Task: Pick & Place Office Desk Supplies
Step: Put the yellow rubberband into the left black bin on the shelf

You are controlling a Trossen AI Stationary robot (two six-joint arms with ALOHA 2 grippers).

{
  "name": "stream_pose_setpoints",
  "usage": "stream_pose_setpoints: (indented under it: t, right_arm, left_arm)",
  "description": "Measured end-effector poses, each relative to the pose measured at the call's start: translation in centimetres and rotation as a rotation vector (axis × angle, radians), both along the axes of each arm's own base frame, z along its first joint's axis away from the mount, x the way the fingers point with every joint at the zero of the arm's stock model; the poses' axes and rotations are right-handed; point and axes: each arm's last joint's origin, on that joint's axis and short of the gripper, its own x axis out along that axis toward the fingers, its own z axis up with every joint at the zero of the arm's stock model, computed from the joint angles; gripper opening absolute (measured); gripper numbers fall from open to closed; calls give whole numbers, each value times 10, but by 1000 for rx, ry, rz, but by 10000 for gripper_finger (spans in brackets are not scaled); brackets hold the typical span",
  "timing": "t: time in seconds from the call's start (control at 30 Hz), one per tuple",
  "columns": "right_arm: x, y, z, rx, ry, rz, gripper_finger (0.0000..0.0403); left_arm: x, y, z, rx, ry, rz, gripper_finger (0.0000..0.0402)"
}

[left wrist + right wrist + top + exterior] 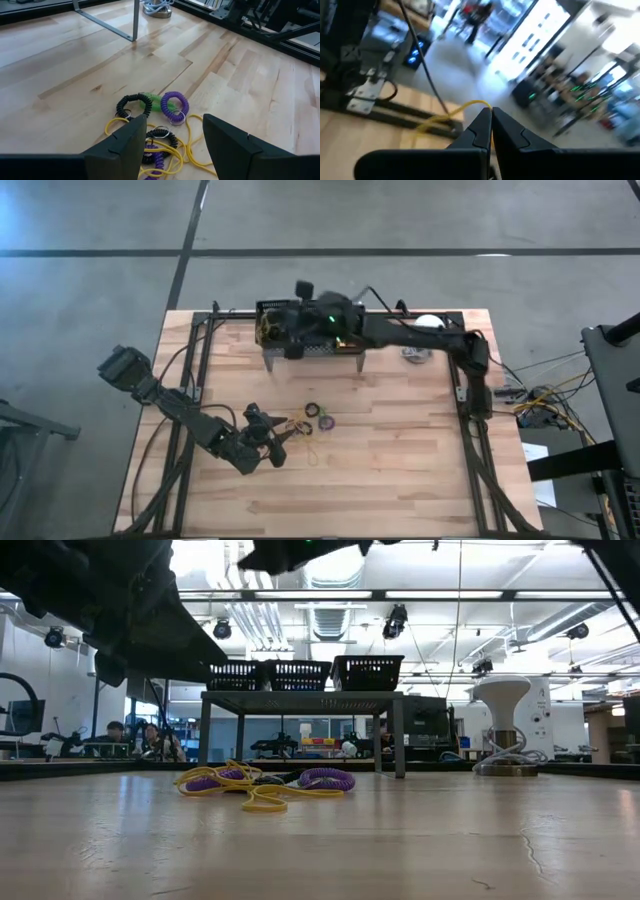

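A heap of small loops lies mid-table (305, 423): yellow rubber bands (187, 150), a black coil band (134, 102), a green one (157, 102) and a purple one (176, 105). The low view shows the same heap (255, 785) flat on the wood. My left gripper (172, 145) stands open just short of the heap on its near-left side, touching nothing. My right gripper (491, 125) is up over the grey stand (312, 348) at the table's far side, shut on a thin yellow rubber band (465, 107). My right gripper pinches the yellow rubber band (487, 106) between its two shut fingers. A loop of the band sticks out past the fingertips and trails off to one side, lifted clear of the table. How much of the band lies between the fingers is hidden by them.
The grey stand on thin legs (300, 700) carries black baskets (368, 670). A white dome-shaped object with a cable (428, 325) sits at the far right. Bare wood lies to the near and right sides of the heap. Black frame rails run along the table's edges (470, 430).
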Motion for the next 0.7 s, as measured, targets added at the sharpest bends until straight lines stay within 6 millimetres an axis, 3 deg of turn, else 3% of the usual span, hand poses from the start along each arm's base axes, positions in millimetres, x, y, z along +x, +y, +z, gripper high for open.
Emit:
stream_pose_setpoints:
  t: [0.27,0.47,0.7]
  right_arm:
    - [24,-40,-17,157,239,-2,8]
    - [32,-50,-25,181,357,-19,8]
    - [24,-54,-29,225,408,-47,8]
  left_arm:
    - [0,0,0,0,-2,3,199]
    - [0,0,0,-12,-8,10,199]
    - [0,0,0,-21,-12,14,199]
